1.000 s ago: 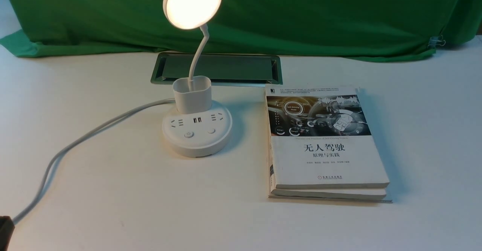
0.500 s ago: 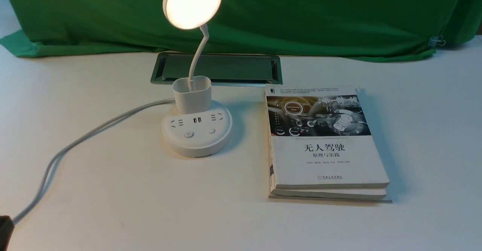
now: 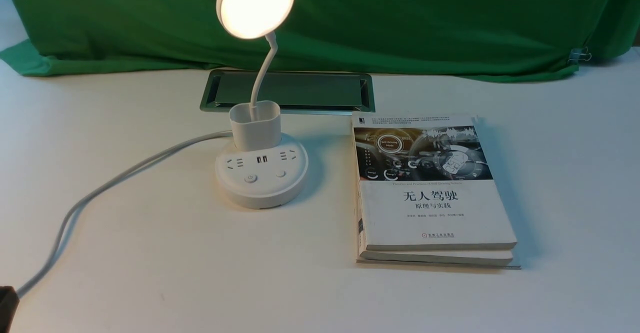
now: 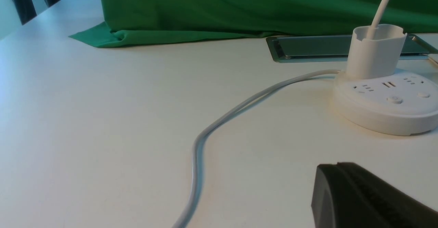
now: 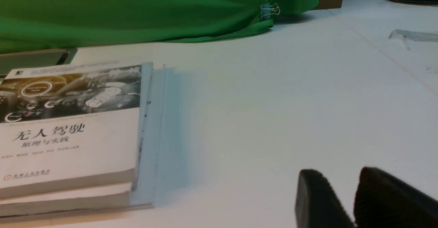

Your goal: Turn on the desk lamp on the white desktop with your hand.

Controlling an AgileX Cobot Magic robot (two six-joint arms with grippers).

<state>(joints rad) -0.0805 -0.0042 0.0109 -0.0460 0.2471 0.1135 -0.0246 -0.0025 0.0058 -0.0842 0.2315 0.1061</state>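
The desk lamp (image 3: 261, 178) stands left of centre on the white desktop (image 3: 175, 253). Its disc head (image 3: 255, 4) glows warm white. Two buttons (image 3: 250, 178) sit on the front of the round base, and a grey cord (image 3: 100, 188) runs off to the near left. In the front view only a black tip of my left gripper (image 3: 7, 300) shows, at the bottom left corner, far from the lamp. The left wrist view shows the left gripper (image 4: 333, 166) with jaws pressed together, short of the lamp base (image 4: 386, 104). My right gripper (image 5: 338, 173) hovers over bare desktop, tips slightly apart and holding nothing.
A thick white book (image 3: 430, 188) lies right of the lamp, and in the right wrist view this book (image 5: 68, 135) is well off to the gripper's side. A metal-framed cable slot (image 3: 290, 92) sits behind the lamp. Green cloth (image 3: 400, 18) hangs along the back edge.
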